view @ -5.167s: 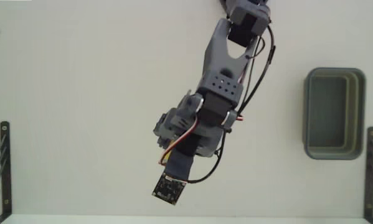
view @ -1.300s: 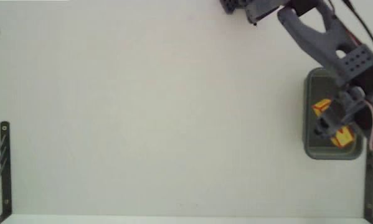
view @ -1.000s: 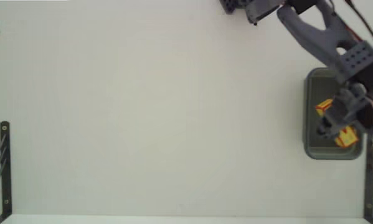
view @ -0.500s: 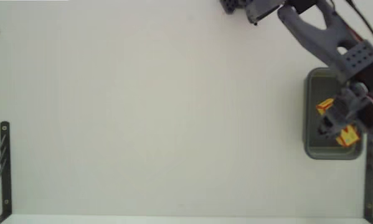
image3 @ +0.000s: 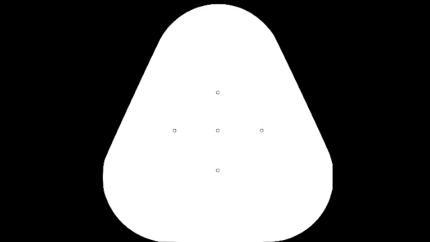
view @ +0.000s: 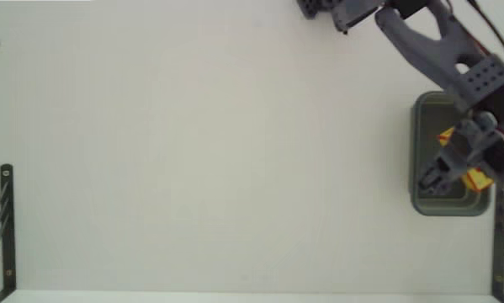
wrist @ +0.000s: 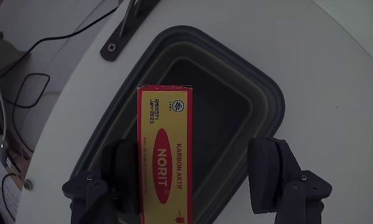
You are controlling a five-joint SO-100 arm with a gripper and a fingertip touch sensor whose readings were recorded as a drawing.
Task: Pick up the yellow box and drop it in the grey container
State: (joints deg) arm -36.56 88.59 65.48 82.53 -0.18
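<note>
Two dark fingers frame the bottom of the wrist view, and the jaws of the gripper point(wrist: 195, 180) stand spread wide: the right finger point(wrist: 270, 171) is well clear of the yellow box point(wrist: 165, 155), while the left finger point(wrist: 121, 171) sits just beside the box's left edge. Whether that edge touches the finger I cannot tell. So the box looks let go, or very nearly so, directly above the grey container point(wrist: 261, 99).

Nearest risk, as I judge it: the box could stay leaning or stuck against the left finger instead of falling. If the arm pulled away then, it could drag the box out over the rim.

Next risk: the box is long and lies lengthwise over the opening, its far end reaching toward the middle of the dark floor. If it tips as it drops, one end could catch on the thick rim and leave it propped there, half in.

Farther off, in the fixed view, the gripper point(view: 441, 172) hangs over the lower part of the container point(view: 417, 118), with the yellow box point(view: 479, 179) showing close to the right wall, which is partly hidden by the arm. That closeness gives little margin; a bounce off the rim could send the box onto the white table point(view: 201, 151).
</note>
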